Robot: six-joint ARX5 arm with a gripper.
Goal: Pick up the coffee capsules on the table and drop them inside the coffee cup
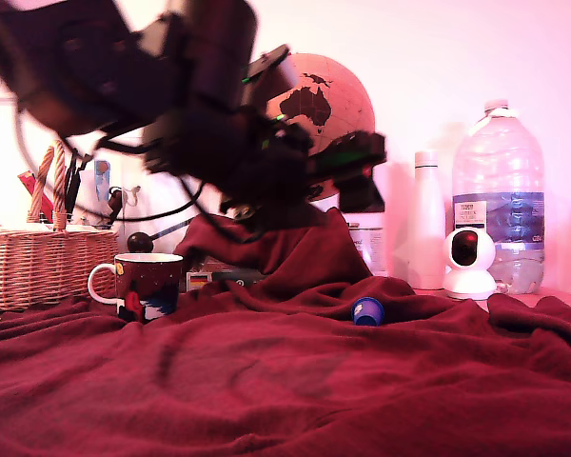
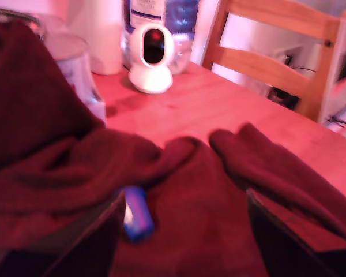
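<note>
Blue plastic, the one coffee capsule (image 1: 367, 310) in view lies on its side in a fold of the dark red fleece cloth (image 1: 266, 381) that covers the table (image 2: 219, 104), well to the exterior view's right of the coffee cup (image 1: 148, 284). No other capsule shows in either view. The maroon cup stands upright on the cloth near a wicker basket (image 1: 38, 267); what it holds cannot be seen. In the wrist view the capsule (image 2: 137, 212) lies just beside one finger of the pincer (image 2: 181, 236), whose fingers are spread with nothing between them. The arm (image 1: 171, 86) hangs above and behind, blurred. The step in hand appears to be the approach to this capsule. The next move calls for centring the fingers over the pod and descending, then pressing together on its body without catching the loose cloth.
</note>
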